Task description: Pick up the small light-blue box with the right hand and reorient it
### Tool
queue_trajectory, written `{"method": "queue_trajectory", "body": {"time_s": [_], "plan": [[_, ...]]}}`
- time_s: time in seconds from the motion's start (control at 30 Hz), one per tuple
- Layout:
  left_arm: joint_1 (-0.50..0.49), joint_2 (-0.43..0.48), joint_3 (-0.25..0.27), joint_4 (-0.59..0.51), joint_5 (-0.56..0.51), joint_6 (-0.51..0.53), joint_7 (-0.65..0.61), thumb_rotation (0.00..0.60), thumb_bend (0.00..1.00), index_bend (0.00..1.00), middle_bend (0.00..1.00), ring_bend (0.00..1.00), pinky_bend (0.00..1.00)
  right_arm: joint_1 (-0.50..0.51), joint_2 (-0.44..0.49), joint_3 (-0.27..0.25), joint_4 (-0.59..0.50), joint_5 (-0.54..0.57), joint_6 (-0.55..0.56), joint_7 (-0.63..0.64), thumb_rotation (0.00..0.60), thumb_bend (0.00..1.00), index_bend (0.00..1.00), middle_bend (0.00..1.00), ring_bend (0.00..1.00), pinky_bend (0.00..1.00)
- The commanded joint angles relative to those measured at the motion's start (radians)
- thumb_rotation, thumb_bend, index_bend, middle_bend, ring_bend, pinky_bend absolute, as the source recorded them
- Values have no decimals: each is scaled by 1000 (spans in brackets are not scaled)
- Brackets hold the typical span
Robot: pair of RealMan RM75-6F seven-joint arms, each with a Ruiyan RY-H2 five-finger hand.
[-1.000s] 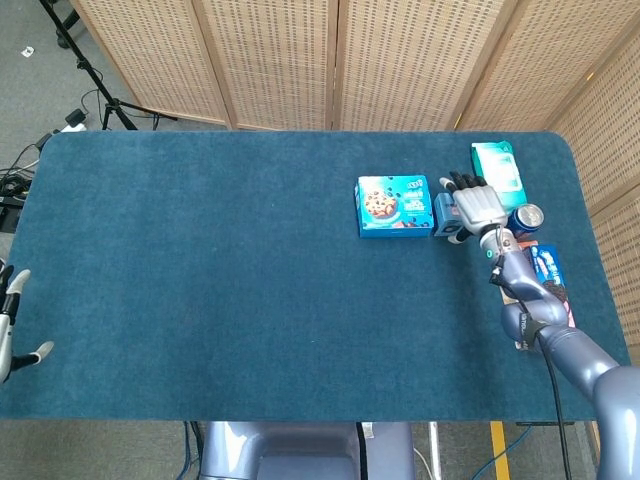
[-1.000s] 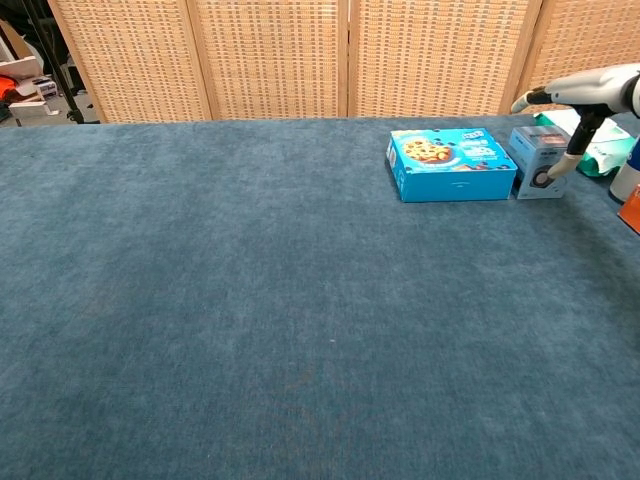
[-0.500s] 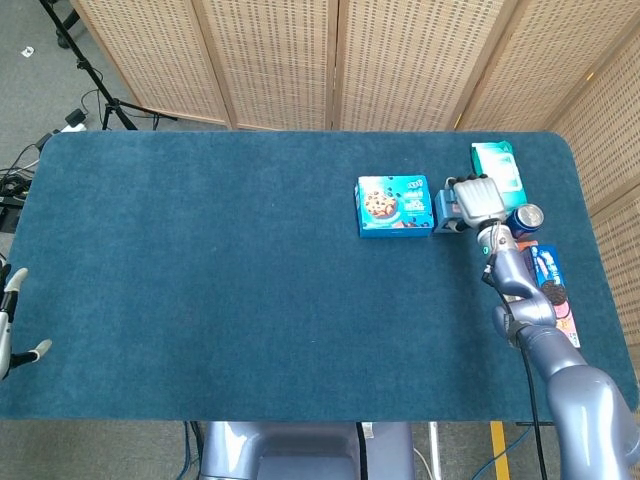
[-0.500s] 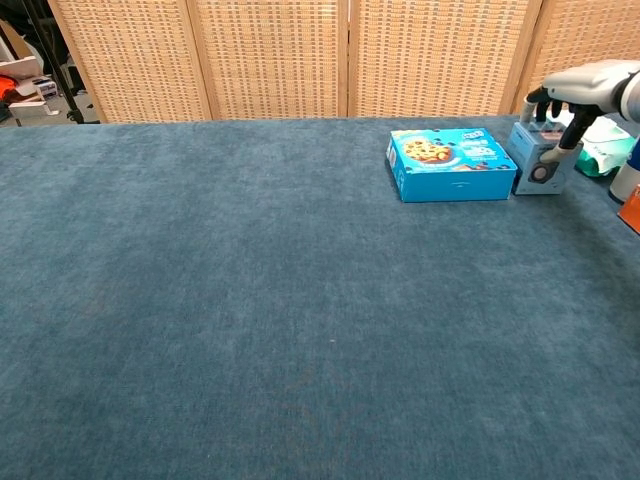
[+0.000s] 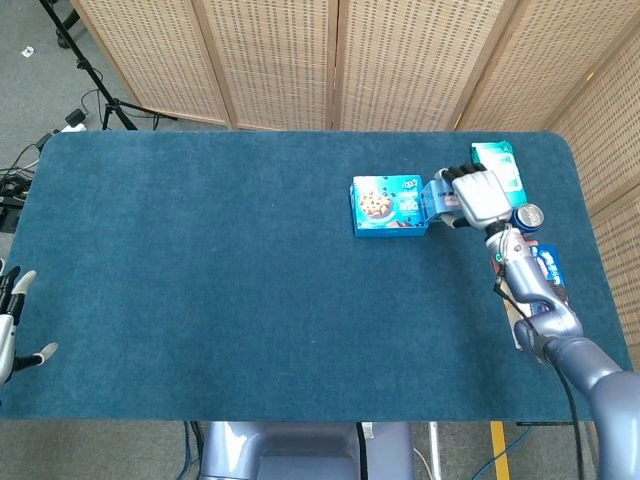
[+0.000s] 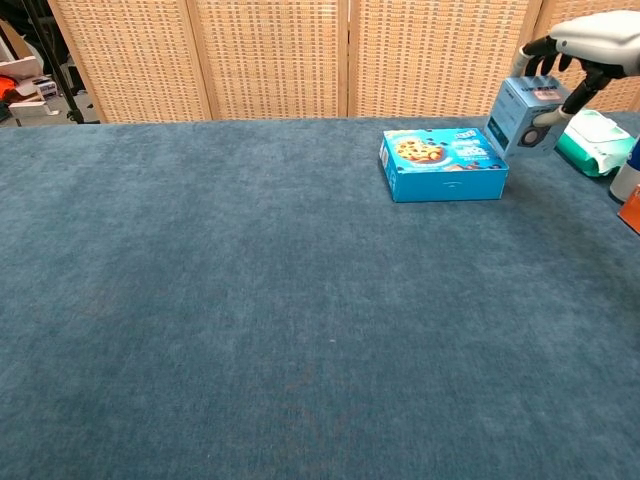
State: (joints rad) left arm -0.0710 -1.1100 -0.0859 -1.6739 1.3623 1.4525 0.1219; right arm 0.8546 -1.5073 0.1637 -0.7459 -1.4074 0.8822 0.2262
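Small light-blue box [image 6: 524, 113]: gripped from the right side by right hand [image 6: 590, 35], lifted and tilted, far right, beside cookie box [image 6: 443, 163]. Step: reorienting. Next: turn further, set down clear. Left hand [image 5: 12, 325]: empty, fingers apart.

Print on the boxes and packets is too small to read.
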Motion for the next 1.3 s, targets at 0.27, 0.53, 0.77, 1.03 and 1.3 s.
{"method": "queue_trajectory", "body": {"time_s": [0.27,0.53,0.77,1.03,1.3], "plan": [[24,31,30,-6,75,43,-69,600,0,0,0,0,0,-160,308,15,-794,153,177,-515,600,569,366,460,303,272],[43,55,39,1,115,84,-139,600,0,0,0,0,0,-165,225,9,-1008,356,268,-899,600,591,366,462,323,271],[48,66,43,6,125,89,-170,600,0,0,0,0,0,-123,104,14,-1099,524,345,-1132,600,620,366,462,331,272],[50,71,42,14,125,92,-194,600,0,0,0,0,0,-61,-13,58,-1091,731,396,-1261,600,621,366,455,331,272],[46,68,41,18,120,82,-191,600,0,0,0,0,0,-59,0,71,-1064,799,287,-1145,600,189,5,0,0,115]]}}
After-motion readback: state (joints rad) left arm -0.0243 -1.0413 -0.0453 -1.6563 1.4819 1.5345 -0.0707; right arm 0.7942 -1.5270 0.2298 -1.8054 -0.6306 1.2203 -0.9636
